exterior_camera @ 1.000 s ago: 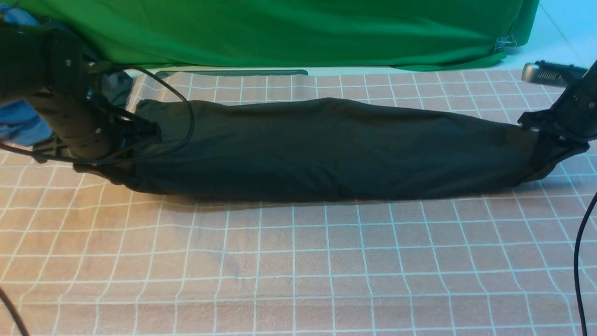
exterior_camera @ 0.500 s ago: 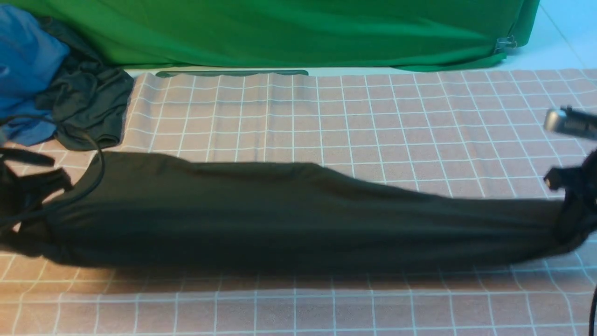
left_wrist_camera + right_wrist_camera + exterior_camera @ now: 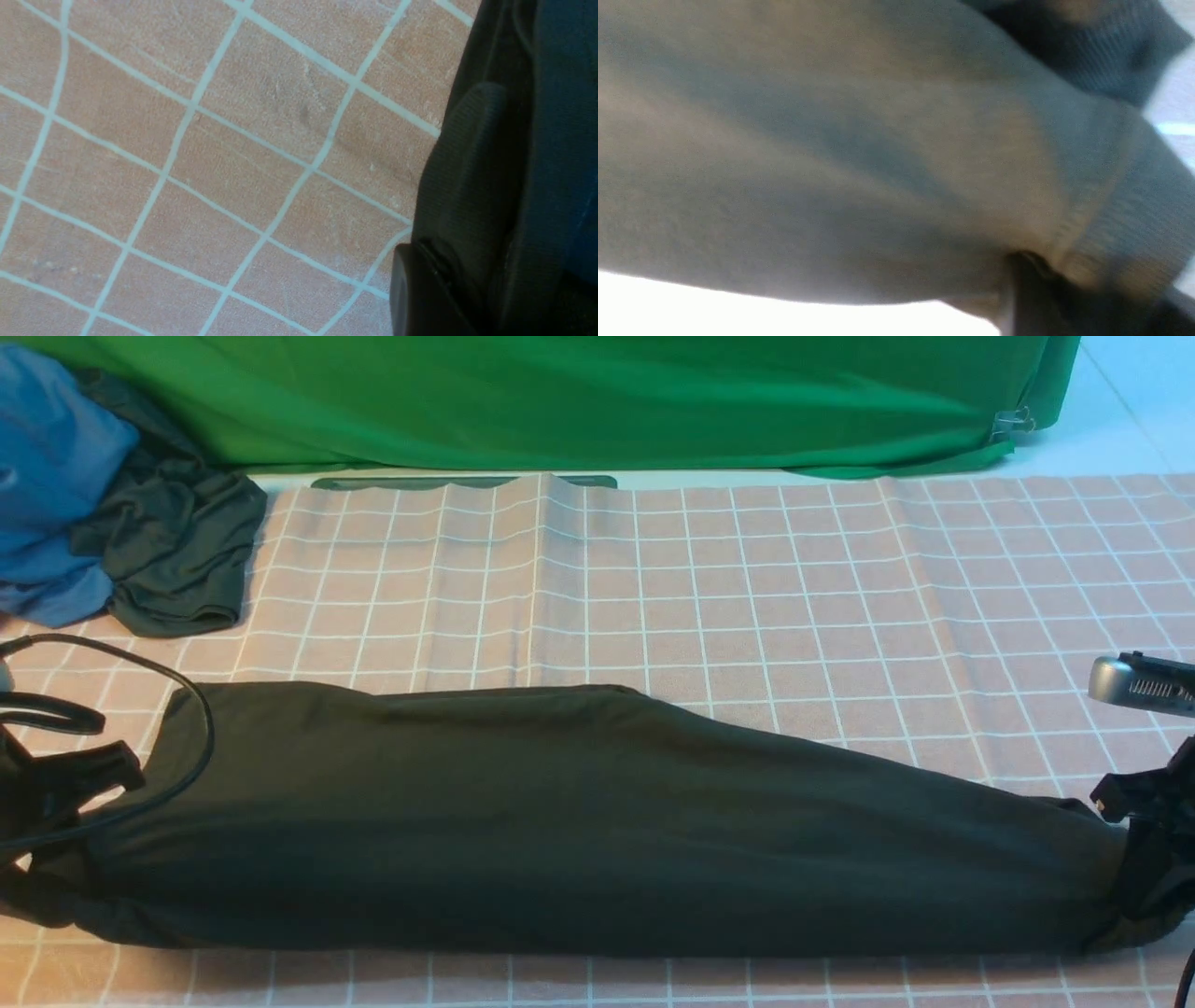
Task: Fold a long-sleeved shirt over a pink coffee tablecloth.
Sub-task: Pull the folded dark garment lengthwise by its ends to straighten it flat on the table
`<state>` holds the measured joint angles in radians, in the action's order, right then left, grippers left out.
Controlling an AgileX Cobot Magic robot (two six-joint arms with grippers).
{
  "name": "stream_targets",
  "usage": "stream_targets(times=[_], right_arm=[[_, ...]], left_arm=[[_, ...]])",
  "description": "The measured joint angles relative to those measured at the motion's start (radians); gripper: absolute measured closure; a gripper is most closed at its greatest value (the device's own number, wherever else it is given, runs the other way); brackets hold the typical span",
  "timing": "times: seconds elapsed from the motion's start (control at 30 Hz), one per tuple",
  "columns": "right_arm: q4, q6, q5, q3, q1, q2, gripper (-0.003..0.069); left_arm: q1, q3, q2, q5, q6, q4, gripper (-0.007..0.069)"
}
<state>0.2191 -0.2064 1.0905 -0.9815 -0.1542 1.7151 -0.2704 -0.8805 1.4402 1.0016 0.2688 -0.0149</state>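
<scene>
L hand (image 3: 47, 845) grips long-sleeved shirt (image 3: 597, 821) end on pink coffee tablecloth (image 3: 747, 597); R hand (image 3: 1153, 868): can't tell.

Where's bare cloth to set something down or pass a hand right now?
Free: the wide band of pink tablecloth between the shirt and the green cloth, from the dark garment to the right edge. Only a thin strip shows nearside of the shirt. Crowded: far-left corner, dark garment bunched with blue fabric.

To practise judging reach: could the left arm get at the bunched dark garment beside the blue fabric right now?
Probably, though not freely: only bare tablecloth separates the left end effector from the dark garment, but it appears clamped on the long-sleeved shirt and would drag it along.
</scene>
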Motion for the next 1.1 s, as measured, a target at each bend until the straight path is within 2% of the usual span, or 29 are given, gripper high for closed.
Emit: stream_targets(times=[0.1, 0.2, 0.33, 0.47, 0.57, 0.67, 0.77, 0.9, 1.1], right_arm=[[-0.011, -0.001, -0.001, 0.000, 0.000, 0.000, 0.0303], [-0.023, 0.017, 0.010, -0.007, 0.000, 0.000, 0.0277], [-0.033, 0.024, 0.083, -0.060, 0.000, 0.000, 0.0309], [-0.034, 0.043, 0.107, -0.114, 0.000, -0.017, 0.0373], [-0.029, 0.049, 0.075, -0.158, 0.000, -0.088, 0.0468], [-0.025, 0.049, 0.018, -0.162, 0.011, -0.136, 0.0555], [-0.022, 0.045, -0.003, -0.163, 0.046, -0.149, 0.0619], [-0.015, 0.045, -0.023, -0.156, 0.124, -0.124, 0.0621], [-0.021, 0.044, -0.036, -0.118, 0.195, -0.062, 0.0621]], left_arm=[[0.000, 0.000, 0.000, 0.016, 0.000, -0.026, 0.0368], [0.000, -0.006, 0.000, 0.026, 0.010, -0.076, 0.0262], [0.000, -0.078, 0.000, 0.056, 0.025, -0.116, 0.0144], [0.000, -0.160, 0.000, 0.104, 0.035, -0.111, 0.0124], [0.000, -0.218, -0.007, 0.148, -0.021, 0.005, 0.0200], [0.000, -0.210, -0.008, 0.147, -0.128, 0.191, 0.0372], [0.002, -0.158, -0.008, 0.094, -0.181, 0.304, 0.0559], [0.032, -0.050, -0.008, 0.016, -0.201, 0.319, 0.0612], [0.084, 0.089, -0.008, -0.092, -0.203, 0.305, 0.0612]])
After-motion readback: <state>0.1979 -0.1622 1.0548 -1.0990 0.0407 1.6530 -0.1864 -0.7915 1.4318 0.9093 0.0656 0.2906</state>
